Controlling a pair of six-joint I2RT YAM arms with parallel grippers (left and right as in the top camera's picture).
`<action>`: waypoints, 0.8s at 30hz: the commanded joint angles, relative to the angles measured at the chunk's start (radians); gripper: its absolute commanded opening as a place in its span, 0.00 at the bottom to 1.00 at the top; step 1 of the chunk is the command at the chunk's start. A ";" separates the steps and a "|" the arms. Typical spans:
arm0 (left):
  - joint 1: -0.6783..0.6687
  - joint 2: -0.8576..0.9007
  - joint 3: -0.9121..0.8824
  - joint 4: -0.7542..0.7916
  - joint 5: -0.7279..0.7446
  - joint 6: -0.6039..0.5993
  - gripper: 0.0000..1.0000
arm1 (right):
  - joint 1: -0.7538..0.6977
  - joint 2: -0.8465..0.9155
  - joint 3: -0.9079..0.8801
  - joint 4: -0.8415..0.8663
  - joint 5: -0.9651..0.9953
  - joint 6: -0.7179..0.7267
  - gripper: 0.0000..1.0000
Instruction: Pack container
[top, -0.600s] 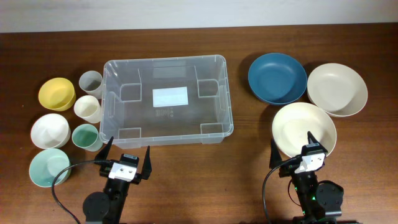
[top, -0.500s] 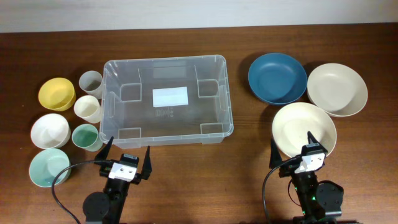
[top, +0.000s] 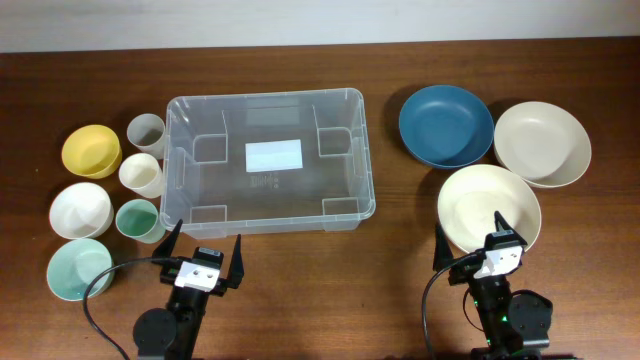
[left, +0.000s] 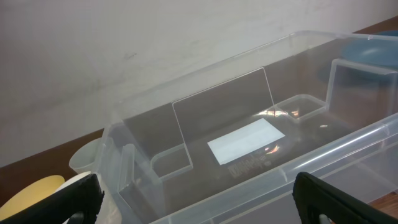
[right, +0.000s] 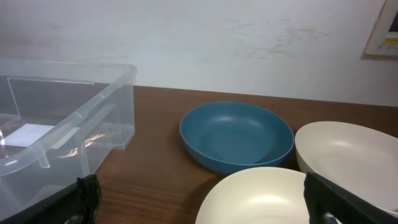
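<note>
Container: your large clear rectangular plastic container sits mouth up and empty at the centre of the brown wooden table, at 12 o'clock from your left gripper.
Likely reason: it is central so that either arm can drop items in.
Left gripper: your left gripper is spread wide with nothing between its fingers, hanging just short of the container's near wall.
Right gripper: your right gripper is also wide apart and holding nothing, above the near edge of the round cream bowl.
Items at 9 o'clock: a yellow bowl, grey cup, cream cup, white bowl, green cup and pale mint bowl cluster beside the container, probably for your left arm.
Items at 3 o'clock: a dark blue bowl and a wide beige bowl lie beyond the cream one, on your right arm's side.
Progress: by the look of it, nothing is packed yet.
Label: the white rectangular label on the base looks blank.
Moulded text: the raised lettering just toward 6 o'clock of the label is too small to read.
Wall panel: the white panel in the right wrist view carries marks you cannot make out.
</note>
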 joint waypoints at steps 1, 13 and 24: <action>0.006 -0.006 -0.002 -0.006 -0.003 0.014 1.00 | -0.001 -0.008 -0.005 0.008 -0.031 0.016 0.99; 0.006 -0.006 -0.002 -0.006 -0.003 0.014 1.00 | -0.001 0.082 0.267 -0.135 0.092 0.051 0.99; 0.006 -0.006 -0.002 -0.006 -0.003 0.014 1.00 | -0.001 0.567 0.874 -0.763 0.268 0.125 0.99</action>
